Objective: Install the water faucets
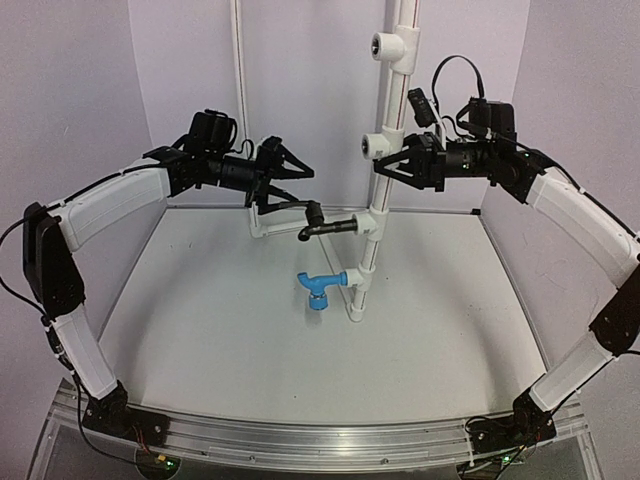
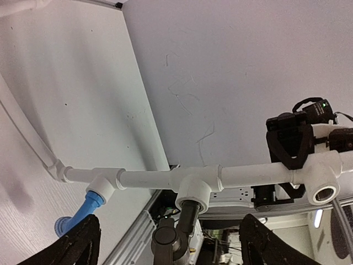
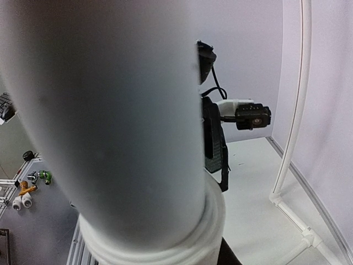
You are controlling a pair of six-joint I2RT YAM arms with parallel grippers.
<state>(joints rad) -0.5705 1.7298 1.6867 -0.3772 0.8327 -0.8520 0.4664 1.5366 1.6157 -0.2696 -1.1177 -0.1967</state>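
Note:
A black faucet sticks out left from a tee on the upright white pipe. A blue faucet sits in the tee below it. My left gripper is open, just above and left of the black faucet, not touching it. In the left wrist view its fingers stand wide on either side of the black faucet; the blue faucet shows at left. My right gripper is shut on the pipe above the black faucet's tee. The pipe fills the right wrist view, one finger against it.
Two upper tees have open sockets. A thin white pipe runs up the back wall, its foot behind the left gripper. White walls close in three sides. An aluminium rail runs along the front edge.

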